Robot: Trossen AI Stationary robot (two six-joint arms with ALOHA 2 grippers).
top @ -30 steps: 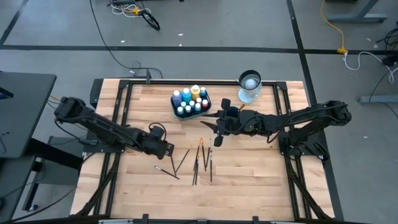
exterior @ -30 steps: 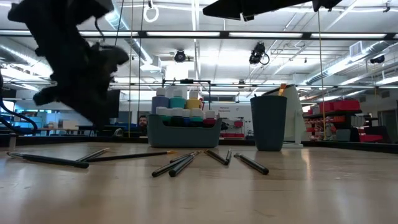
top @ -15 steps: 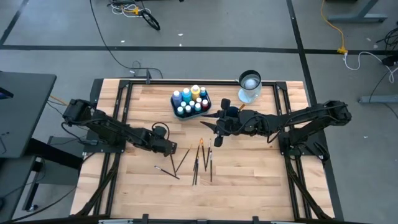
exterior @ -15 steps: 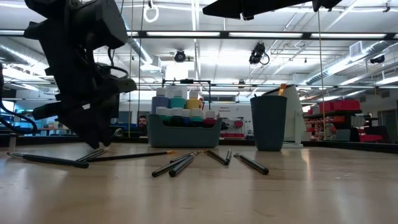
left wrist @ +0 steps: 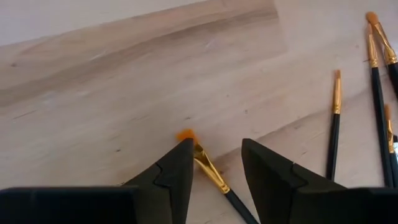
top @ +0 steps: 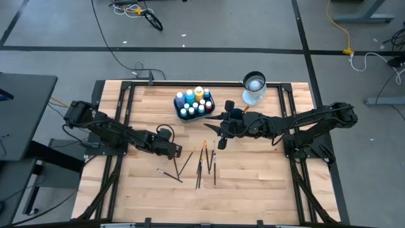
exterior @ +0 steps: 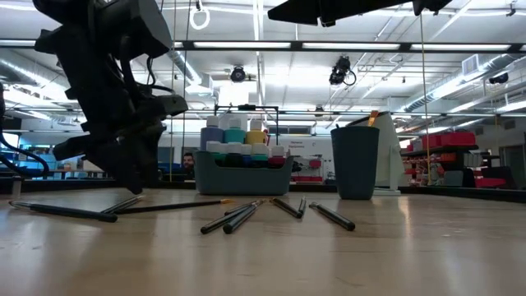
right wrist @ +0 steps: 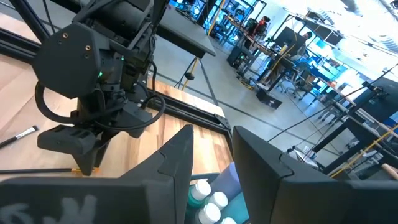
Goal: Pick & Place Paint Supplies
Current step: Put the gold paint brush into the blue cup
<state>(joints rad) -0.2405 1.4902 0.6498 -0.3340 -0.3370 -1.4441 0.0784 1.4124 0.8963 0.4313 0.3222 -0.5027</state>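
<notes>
1. The thin dark-handled brush with a gold ferrule and orange bristles (left wrist: 208, 168) lies flat on the light wooden tabletop (top: 253, 177), its bristle end poking out between the two fingers of my left pincer (left wrist: 214, 165).
2. My left pincer stands with its fingers apart, one on each side of that brush; I grip nothing, and the brush rests on the wood.
3. In the low view my left pincer (exterior: 131, 177) is down close to the tabletop, just above the nearest brushes; whether the tips touch the wood I can't quite make out.
4. The other thin dark brushes (top: 205, 163) lie scattered near the middle of the tabletop, just beside my left pincer (top: 179, 152), some crossing each other.
5. The small paint bottles with white tops (top: 195, 101) stand upright and packed together in the teal rectangular tray (top: 210, 108), toward the far side of the tabletop.
6. The dark blue cup (exterior: 355, 162) stands upright to the tray's right, well apart from the brushes.
7. My right pincer (top: 211, 128) hangs above the tabletop between the tray and the brushes, its fingers parted around nothing.
</notes>
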